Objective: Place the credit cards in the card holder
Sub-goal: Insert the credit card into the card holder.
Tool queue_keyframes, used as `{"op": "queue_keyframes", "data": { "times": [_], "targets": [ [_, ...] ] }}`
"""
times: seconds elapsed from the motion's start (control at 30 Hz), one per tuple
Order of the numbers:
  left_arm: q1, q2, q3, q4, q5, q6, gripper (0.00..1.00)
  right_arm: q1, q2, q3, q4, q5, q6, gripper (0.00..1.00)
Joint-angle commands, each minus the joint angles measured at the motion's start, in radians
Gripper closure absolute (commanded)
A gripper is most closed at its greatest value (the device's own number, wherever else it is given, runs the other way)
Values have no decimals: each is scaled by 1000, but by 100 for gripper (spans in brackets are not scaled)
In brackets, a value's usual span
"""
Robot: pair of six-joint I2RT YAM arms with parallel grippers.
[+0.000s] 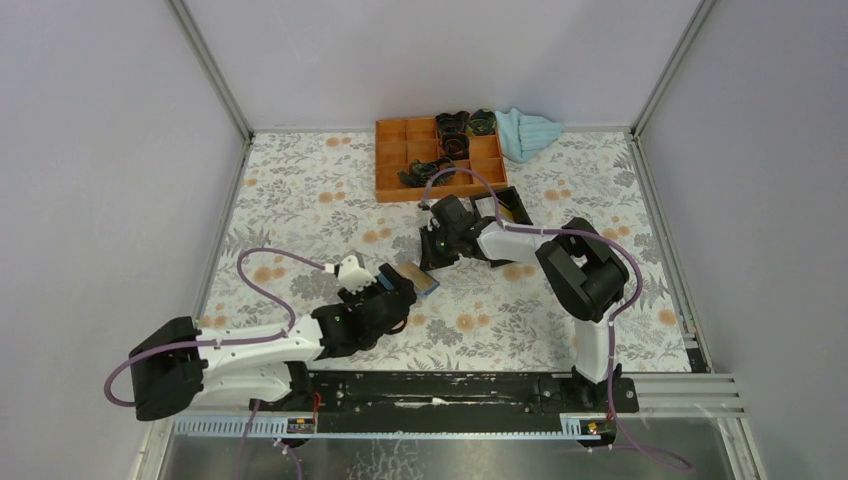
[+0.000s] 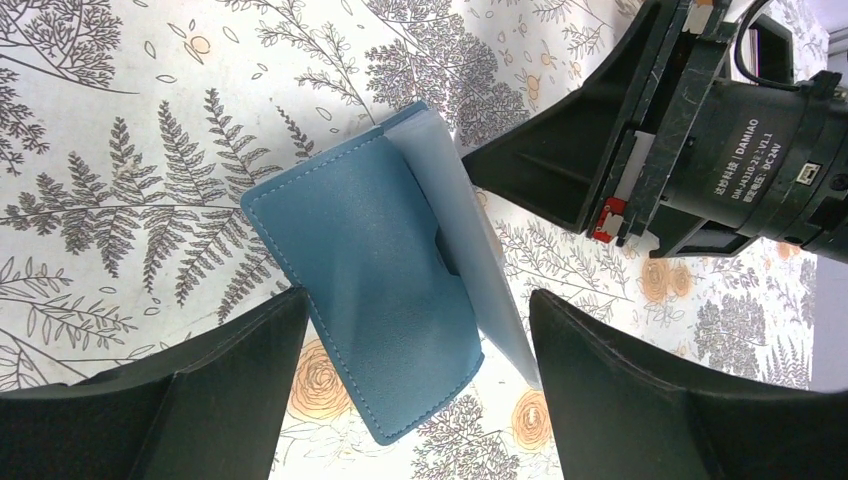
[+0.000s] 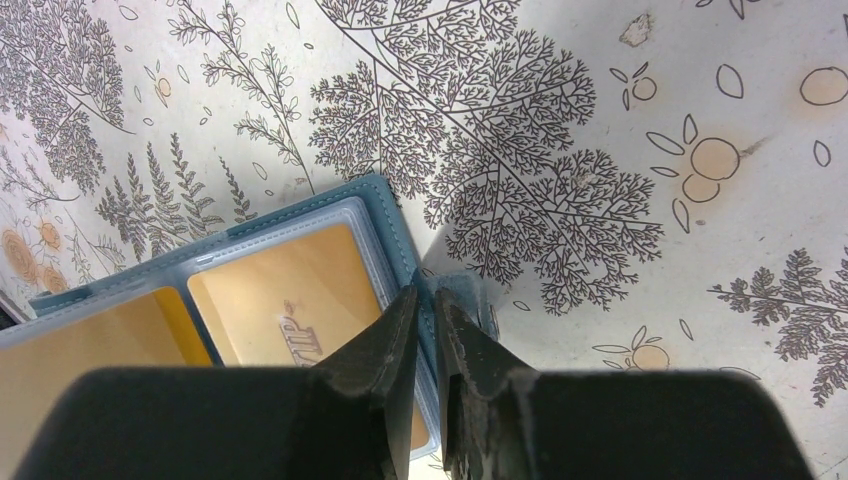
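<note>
The teal-blue card holder (image 1: 418, 279) lies half open on the flowered table between the two grippers. In the right wrist view two tan-orange credit cards (image 3: 285, 300) sit in clear sleeves inside the card holder (image 3: 392, 215). My right gripper (image 3: 426, 292) is shut on the holder's teal cover edge, beside the clasp tab. My right gripper also shows in the top view (image 1: 432, 262). In the left wrist view the card holder (image 2: 370, 270) lies under my left gripper (image 2: 418, 300), with a pale inner flap (image 2: 465, 235) lifted. The left gripper is open, straddles the holder and touches nothing.
An orange compartment tray (image 1: 395, 170) with dark items stands at the back centre. A light blue cloth (image 1: 527, 132) lies to its right. A black box with a pale inside (image 1: 505, 207) sits just behind the right arm. The right arm's wrist motor (image 2: 740, 140) is close to my left gripper.
</note>
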Motion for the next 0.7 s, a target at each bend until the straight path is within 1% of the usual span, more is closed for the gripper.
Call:
{"op": "queue_keyframes", "data": {
  "times": [0.0,0.2,0.5,0.67],
  "targets": [
    [-13,-21,32,-34,-48,-6,12,32,58,-18,-59,41,-5,81],
    [-23,-33,46,-52,-59,-3,12,32,55,-26,-53,39,-4,81],
    [-27,25,57,-26,-68,-13,12,36,55,-30,-48,35,0,81],
    [-26,51,107,-13,-96,33,12,37,54,-39,-43,35,-1,81]
  ]
}}
